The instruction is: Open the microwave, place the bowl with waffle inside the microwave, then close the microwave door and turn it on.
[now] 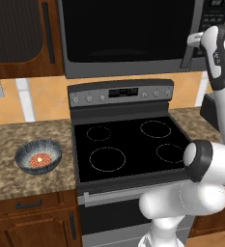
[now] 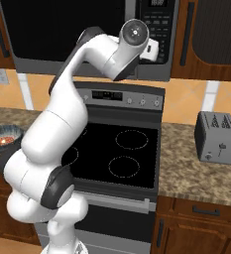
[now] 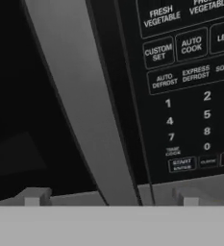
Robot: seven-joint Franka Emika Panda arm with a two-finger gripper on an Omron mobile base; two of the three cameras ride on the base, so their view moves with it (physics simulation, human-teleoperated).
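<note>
The microwave (image 1: 128, 36) hangs above the stove (image 1: 126, 144), wide and dark, with its door (image 1: 123, 29) shut flat against the frame and the button panel (image 2: 159, 22) at its right side. The stove sits below with four burner rings on a black glass top and a row of knobs along its back panel, set between two stretches of speckled stone counter (image 1: 17, 164). The white arm (image 2: 62, 129) rises from the base and reaches up to the microwave's right side, the hand close in front of the long vertical handle (image 3: 87, 110) of the door. In the hand view that handle runs as a grey slanted bar up the middle, and the keypad labels and numbers lie just to its right. The gripper (image 3: 111, 198) faces the handle with one fingertip on each side of the bar's lower end — the jaws stand wide and hold nothing. A small grey toaster (image 2: 217, 137) stands on the counter to the right of the stove. The bowl (image 1: 38, 156) rests on the counter to the left of the stove, well apart from the gripper — grey-blue, streaked, upright. The waffle (image 1: 39, 159) lies inside it, a small orange-red disc with a pale centre.
</note>
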